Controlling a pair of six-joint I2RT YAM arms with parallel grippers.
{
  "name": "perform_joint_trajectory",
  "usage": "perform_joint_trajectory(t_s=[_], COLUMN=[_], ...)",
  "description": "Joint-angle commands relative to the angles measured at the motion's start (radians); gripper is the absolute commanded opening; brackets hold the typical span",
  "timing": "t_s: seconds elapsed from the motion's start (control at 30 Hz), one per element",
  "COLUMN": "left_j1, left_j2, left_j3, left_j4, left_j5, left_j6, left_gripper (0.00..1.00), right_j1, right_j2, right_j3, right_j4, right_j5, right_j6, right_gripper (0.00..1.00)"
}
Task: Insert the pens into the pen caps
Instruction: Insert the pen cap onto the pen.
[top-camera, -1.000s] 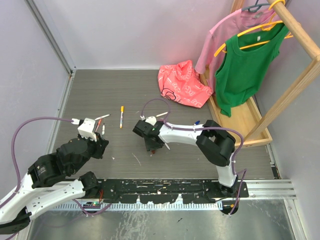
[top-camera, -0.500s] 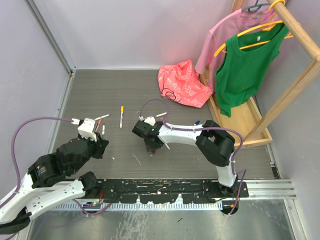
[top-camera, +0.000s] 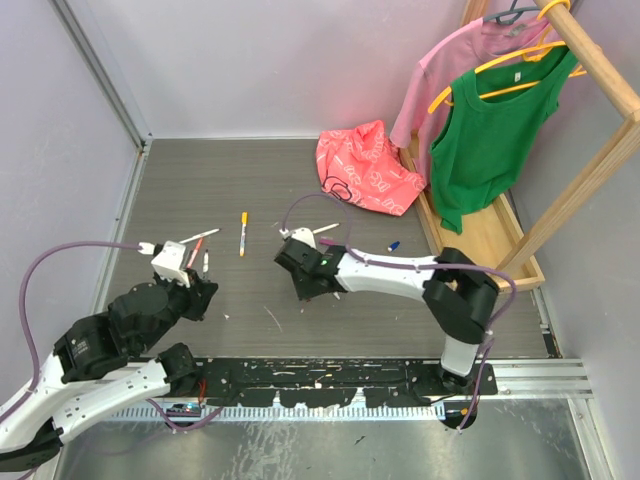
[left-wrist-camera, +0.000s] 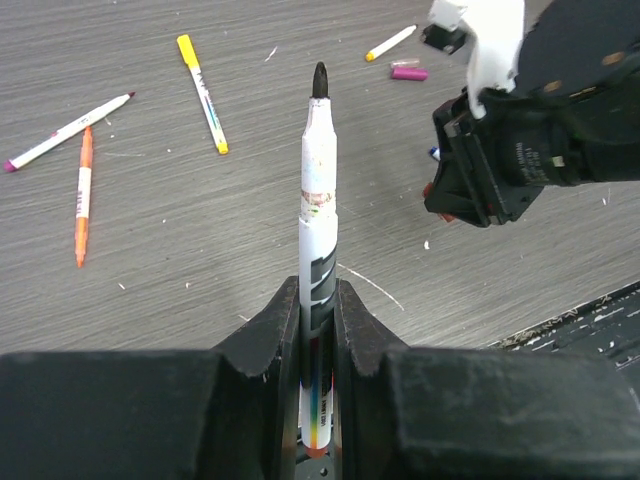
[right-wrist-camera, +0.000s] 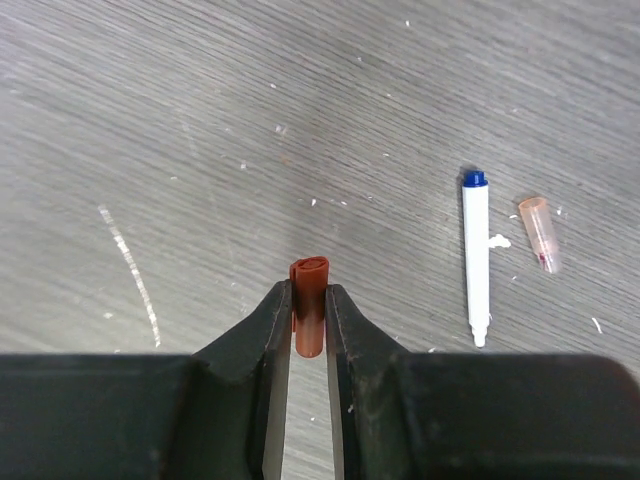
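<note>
Raised slightly since before, right gripper (right-wrist-camera: 309, 300) pinches a dark red cap (right-wrist-camera: 309, 283); left gripper (left-wrist-camera: 318, 305) pinches a black-tipped white pen (left-wrist-camera: 319, 180).

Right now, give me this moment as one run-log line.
left hand: shut on pen, tip bare | right hand: shut on dark red cap | state: pen and cap apart

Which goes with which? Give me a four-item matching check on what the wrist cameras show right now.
1. black-tipped pen
2. dark red cap
3. blue-ended pen
4. orange pen

A. lying beside a pale pink cap
B. clamped in the right gripper
C. lying beside a white pen
D. clamped in the left gripper

Pairs: 1-D, 2-B, 3-A, 4-C.
</note>
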Motion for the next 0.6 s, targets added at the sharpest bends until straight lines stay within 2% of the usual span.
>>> perform_joint_trajectory(t_s=[0.0,0.37,0.57], left_j1=[0.003,0.003,0.003], left_j2=[-0.01,0.073,0.13], left_j3=[0.0,-0.028,-0.032], left_j4=[0.079,0.194,0.268], left_j5=[0.007,0.148,0.198], left_j6=[0.01,-0.04,-0.056], left_gripper=[0.0,0.0,0.0], right_j1=[-0.016,-0.124,-0.185], right_j2=[-0.166,-0.529,-0.708], right_j3=[-0.061,-0.355,-0.456], right_j4=[0.145,0.462,0.573], right_j5=[-0.014,-0.171,-0.215], right_j6=[-0.048,-0.02,-0.007], right_gripper=[0.0,0.0,0.0])
